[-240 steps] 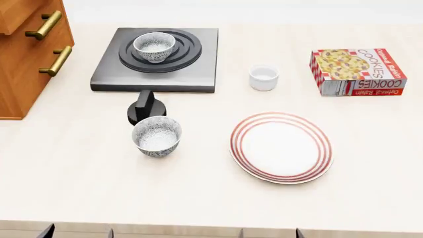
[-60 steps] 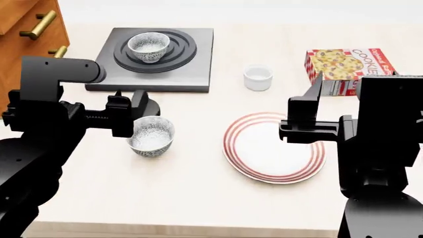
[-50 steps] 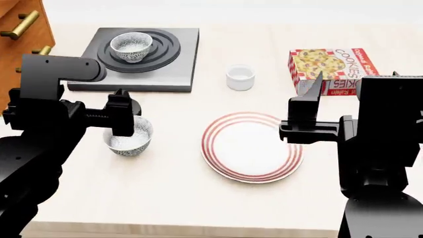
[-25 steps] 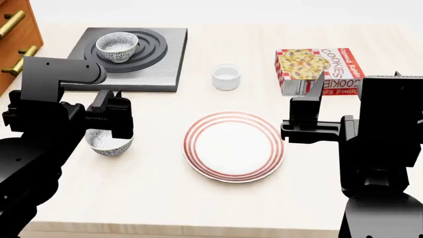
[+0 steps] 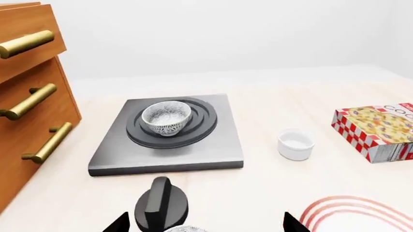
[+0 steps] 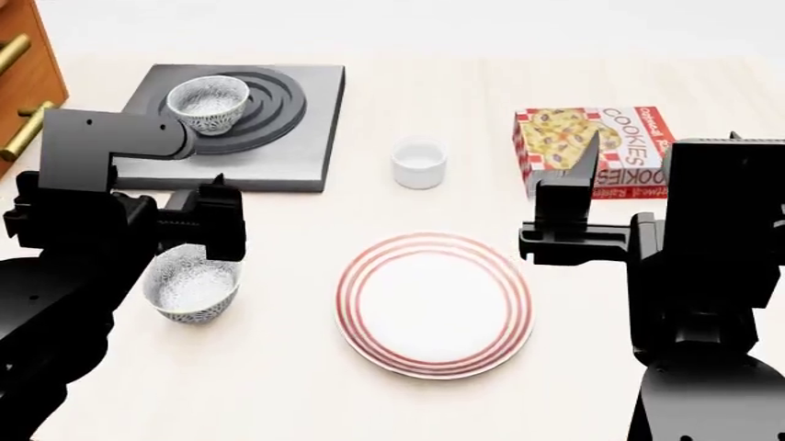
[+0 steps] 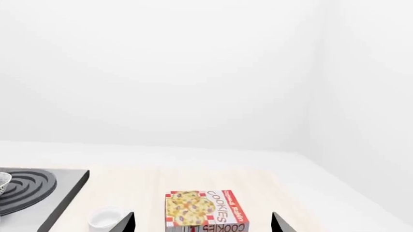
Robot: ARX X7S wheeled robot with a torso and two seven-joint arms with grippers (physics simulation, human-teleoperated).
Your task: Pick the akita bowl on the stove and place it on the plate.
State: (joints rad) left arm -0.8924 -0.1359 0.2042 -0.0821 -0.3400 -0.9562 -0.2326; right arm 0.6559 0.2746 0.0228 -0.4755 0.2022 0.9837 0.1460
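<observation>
From the head view, the pale wood-grain counter (image 6: 307, 386) filled nearly the whole frame, with a white wall edge along the top. The stove (image 6: 245, 124) lay at the upper left, and the akita bowl (image 6: 206, 101) sat upright on its burner rings. A wooden cabinet (image 6: 25, 64) with brass handles showed at the far left edge. The plate (image 6: 436, 305) lay at lower centre, a small white cup (image 6: 420, 163) above it, a cookie box (image 6: 608, 147) at the upper right. A second speckled bowl (image 6: 190, 289) stood at lower left, partly under the left gripper (image 6: 215, 225); the right gripper (image 6: 576, 207) hung to the right of the plate. How wide either set of jaws stood I could not tell there.

In the left wrist view, the stove and bowl sat mid-frame, the black knob (image 5: 161, 203) below, white wall behind. The fingertips at the bottom edge stood wide apart, holding nothing.

In the right wrist view, bare white walls met in a corner; the fingertips likewise stood apart and empty, the cookie box between them.
</observation>
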